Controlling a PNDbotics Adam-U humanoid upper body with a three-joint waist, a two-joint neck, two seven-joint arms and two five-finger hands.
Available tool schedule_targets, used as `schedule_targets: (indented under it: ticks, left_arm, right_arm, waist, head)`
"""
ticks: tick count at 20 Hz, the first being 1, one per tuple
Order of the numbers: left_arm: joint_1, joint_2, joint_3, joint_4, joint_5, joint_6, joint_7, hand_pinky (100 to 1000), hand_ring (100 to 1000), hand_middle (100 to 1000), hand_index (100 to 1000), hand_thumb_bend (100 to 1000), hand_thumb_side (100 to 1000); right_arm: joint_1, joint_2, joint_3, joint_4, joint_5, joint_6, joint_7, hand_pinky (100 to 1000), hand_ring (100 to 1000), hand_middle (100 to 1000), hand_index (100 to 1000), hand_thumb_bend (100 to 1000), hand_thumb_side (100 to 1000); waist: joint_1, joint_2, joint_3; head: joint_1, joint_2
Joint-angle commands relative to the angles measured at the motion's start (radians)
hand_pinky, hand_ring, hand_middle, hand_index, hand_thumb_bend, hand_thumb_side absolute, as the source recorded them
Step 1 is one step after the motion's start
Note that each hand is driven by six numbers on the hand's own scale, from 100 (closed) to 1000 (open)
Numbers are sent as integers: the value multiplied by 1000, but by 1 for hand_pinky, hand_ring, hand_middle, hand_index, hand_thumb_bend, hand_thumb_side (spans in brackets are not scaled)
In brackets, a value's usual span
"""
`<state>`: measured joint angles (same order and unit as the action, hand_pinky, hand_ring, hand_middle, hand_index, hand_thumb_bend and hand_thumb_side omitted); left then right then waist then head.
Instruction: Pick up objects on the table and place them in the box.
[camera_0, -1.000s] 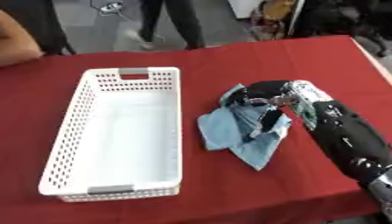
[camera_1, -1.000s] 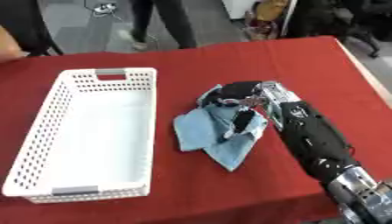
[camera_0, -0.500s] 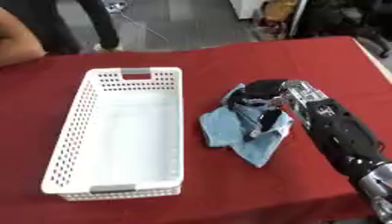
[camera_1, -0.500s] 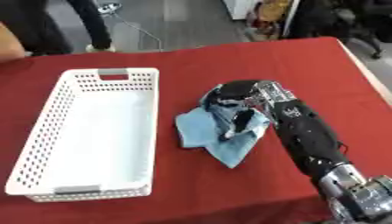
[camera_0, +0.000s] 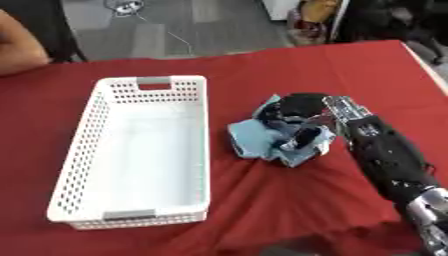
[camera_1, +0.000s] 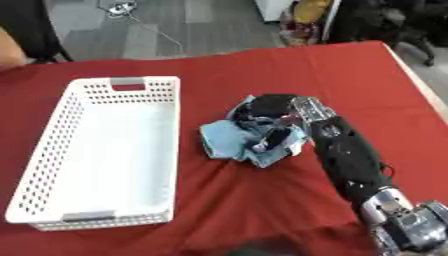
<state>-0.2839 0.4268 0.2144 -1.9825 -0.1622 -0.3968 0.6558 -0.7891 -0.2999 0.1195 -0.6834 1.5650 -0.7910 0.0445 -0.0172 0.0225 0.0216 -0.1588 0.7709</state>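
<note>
no readable text, labels or numbers (basket, cloth, table all unmarked)

Both views look down from the robot's head at a steep slant onto the red table (camera_0: 262, 210), facing forward so the grey floor (camera_0: 184, 25) beyond the far edge fills the top. They stand close enough that the table spans nearly the whole width. The right hand (camera_0: 302, 120), its arm coming in from the lower right, sits near the middle in both. Both share the white basket (camera_0: 87, 145) to the left of that hand; in the right eye view everything lies shifted a little leftward
</note>
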Motion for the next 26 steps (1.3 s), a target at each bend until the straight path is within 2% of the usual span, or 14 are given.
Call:
schedule_targets:
  ticks: [1,4,5,6,7,9,11,13,16,18,19,21,22,26]
  left_arm:
    - [-14,10,-1,-17,4,0,-3,298,306,476,660,163,689]
    - [-13,10,-1,-17,4,0,-2,298,306,476,660,163,689]
    - [-13,10,0,-17,3,0,-2,298,306,476,659,163,689]
    - [-12,10,0,-17,3,0,-2,298,306,476,659,163,689]
    - [-12,11,0,-17,3,0,-2,298,306,476,659,164,689]
    - [-10,11,2,-17,1,0,-1,299,306,476,659,164,689]
    - [-9,12,3,-17,0,0,0,299,306,476,659,166,688]
    - [-7,14,4,-17,-2,1,1,299,306,476,659,167,687]
    - [-2,20,6,-17,-5,2,2,299,306,476,659,166,688]
    - [2,23,6,-17,-7,4,3,299,306,476,659,166,688]
    - [4,24,6,-17,-7,5,3,299,306,476,659,166,689]
    - [7,26,6,-17,-9,6,3,299,306,476,659,166,689]
    - [8,27,6,-17,-9,7,3,299,306,476,659,166,689]
    - [9,28,5,-17,-10,9,1,299,306,476,659,165,690]
  right_arm:
    - [33,-12,6,72,193,-1,-54,100,276,340,391,114,156]
    - [37,-17,-2,87,206,-13,-85,100,314,363,382,100,189]
    - [39,-19,-6,90,199,-20,-94,100,271,338,353,100,220]
    - [41,-23,-10,93,181,-31,-101,100,279,344,358,100,225]
    - [44,-28,-13,96,158,-47,-100,100,152,271,313,100,174]
    - [51,-42,-16,99,72,-96,-70,100,100,215,294,100,190]
    - [56,-54,15,86,-101,-111,1,100,100,179,281,100,204]
    - [50,-88,65,18,-335,-115,136,100,100,162,272,100,202]
    - [4,-189,120,-130,-747,-116,433,100,100,157,263,100,187]
    - [-38,-254,109,-194,-971,-104,621,100,100,157,257,100,175]
    - [-57,-278,97,-218,-1063,-80,701,100,100,157,255,100,170]
    - [-93,-316,68,-255,-1206,-9,815,100,100,157,254,100,164]
    - [-106,-330,59,-271,-1253,24,839,100,100,156,253,100,163]
    - [-129,-357,47,-313,-1331,103,861,100,100,158,254,100,159]
  waist:
    - [7,2,0]
    - [7,2,0]
    - [7,1,0]
    - [6,1,-1]
    - [6,1,-1]
    - [5,-1,-1]
    - [3,-2,0]
    - [0,-4,0]
    - [-6,-10,-5]
    - [-9,-14,-10]
    - [-10,-15,-12]
    - [-13,-18,-15]
    - [-14,-19,-16]
    - [-16,-21,-15]
  head:
    - [-4,-1]
    - [-1,-1]
    - [1,-1]
    - [3,-1]
    - [7,-1]
    - [15,-1]
    - [27,-1]
    - [36,-1]
    - [55,-1]
    - [65,-1]
    - [69,-1]
    - [78,-1]
    - [81,-1]
    - [89,-1]
